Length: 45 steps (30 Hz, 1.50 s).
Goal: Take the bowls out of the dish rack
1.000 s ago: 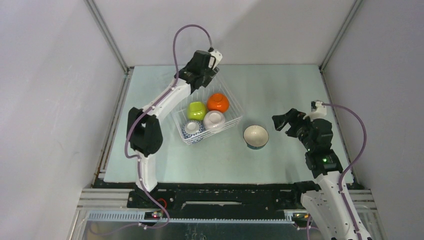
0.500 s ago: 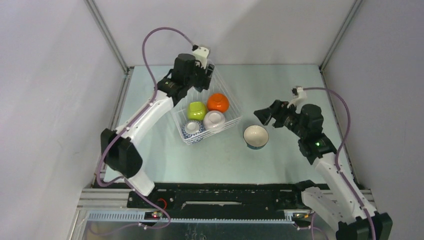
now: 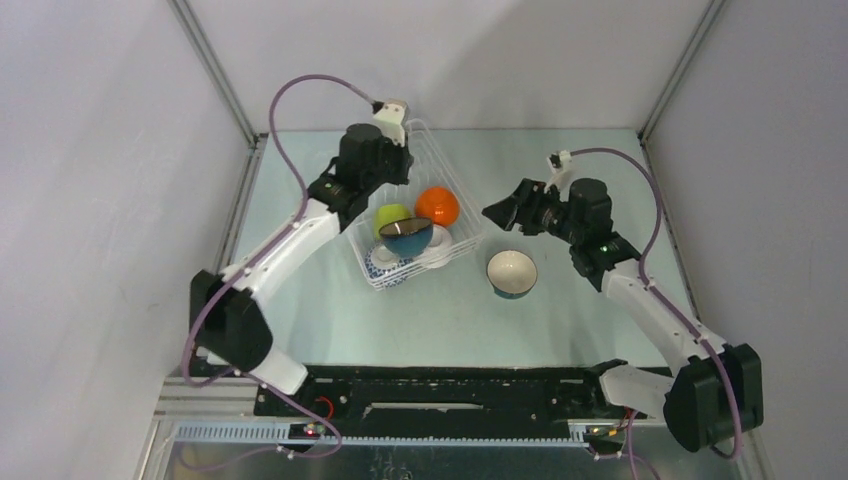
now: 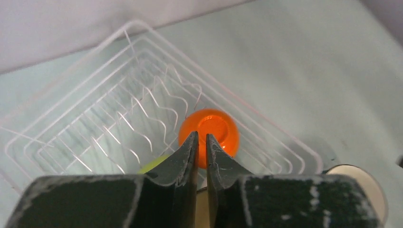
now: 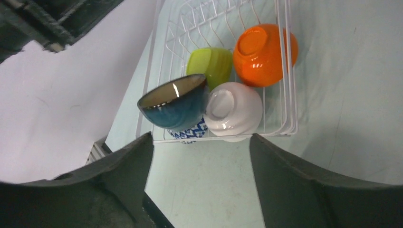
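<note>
Between grey walls point(image 3: 100, 200), the pale-green table point(image 3: 560, 170) bears the dish rack point(image 3: 458, 190).

We see the top view bright and even, lit from above; the arms throw only soft, pale shadows on the table point(image 3: 450, 310). In the left wrist view we find the fingers point(image 4: 183, 161) of the left gripper point(image 4: 200, 137) blurred and grainy, and the wires of the dish rack point(image 4: 142, 95) washed out. In the right wrist view white glare sits on the orange bowl point(image 5: 266, 54), a small glint on the dark blue bowl point(image 5: 173, 107), and the dark fingers point(image 5: 294, 180) of the right gripper point(image 5: 199, 140) are out of focus.
</note>
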{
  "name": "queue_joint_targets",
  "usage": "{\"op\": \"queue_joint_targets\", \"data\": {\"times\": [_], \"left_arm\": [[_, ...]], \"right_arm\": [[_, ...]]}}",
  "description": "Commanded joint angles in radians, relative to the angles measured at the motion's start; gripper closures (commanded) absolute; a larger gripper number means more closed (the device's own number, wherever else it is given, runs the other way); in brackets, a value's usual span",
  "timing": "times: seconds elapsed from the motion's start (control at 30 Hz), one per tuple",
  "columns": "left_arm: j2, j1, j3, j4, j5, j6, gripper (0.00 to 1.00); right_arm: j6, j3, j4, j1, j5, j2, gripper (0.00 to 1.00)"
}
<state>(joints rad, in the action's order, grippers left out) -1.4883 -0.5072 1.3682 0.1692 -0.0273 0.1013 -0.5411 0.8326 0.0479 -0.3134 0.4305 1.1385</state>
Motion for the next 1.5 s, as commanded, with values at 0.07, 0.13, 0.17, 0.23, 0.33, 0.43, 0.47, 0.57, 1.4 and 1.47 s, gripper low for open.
{"op": "queue_joint_targets", "data": {"times": [0.07, 0.13, 0.17, 0.23, 0.33, 0.43, 0.47, 0.57, 1.4, 1.47], "left_arm": [[-0.149, 0.042, 0.001, -0.025, -0.024, 0.001, 0.82], [-0.139, 0.051, 0.001, -0.046, -0.003, 0.001, 0.81], [-0.132, 0.053, 0.008, -0.046, 0.004, 0.001, 0.8], [-0.119, 0.053, 0.024, -0.022, 0.009, -0.005, 0.79], [-0.081, 0.053, 0.022, 0.012, 0.002, 0.01, 0.74], [-0.019, 0.053, -0.02, 0.035, -0.011, 0.047, 0.64], [0.006, 0.053, -0.044, 0.041, -0.024, 0.063, 0.61], [0.072, 0.055, -0.09, 0.059, -0.037, 0.109, 0.6], [0.516, 0.073, -0.538, -0.015, -0.06, 0.257, 0.55], [0.526, 0.074, -0.55, -0.021, -0.065, 0.263, 0.56]], "right_arm": [[0.034, 0.108, -0.084, -0.05, 0.007, 0.102, 0.29], [0.059, 0.157, -0.142, -0.072, -0.01, 0.143, 0.28], [0.073, 0.181, -0.166, -0.085, -0.02, 0.17, 0.28], [0.085, 0.244, -0.202, -0.111, -0.034, 0.214, 0.27], [0.08, 0.35, -0.289, -0.156, -0.079, 0.296, 0.28], [0.073, 0.47, -0.401, -0.2, -0.107, 0.385, 0.32], [0.072, 0.509, -0.432, -0.217, -0.106, 0.415, 0.36], [0.066, 0.62, -0.541, -0.251, -0.139, 0.499, 0.39], [0.0, 0.827, -0.702, -0.33, -0.151, 0.769, 0.63], [-0.004, 0.838, -0.71, -0.335, -0.145, 0.784, 0.72]]}}
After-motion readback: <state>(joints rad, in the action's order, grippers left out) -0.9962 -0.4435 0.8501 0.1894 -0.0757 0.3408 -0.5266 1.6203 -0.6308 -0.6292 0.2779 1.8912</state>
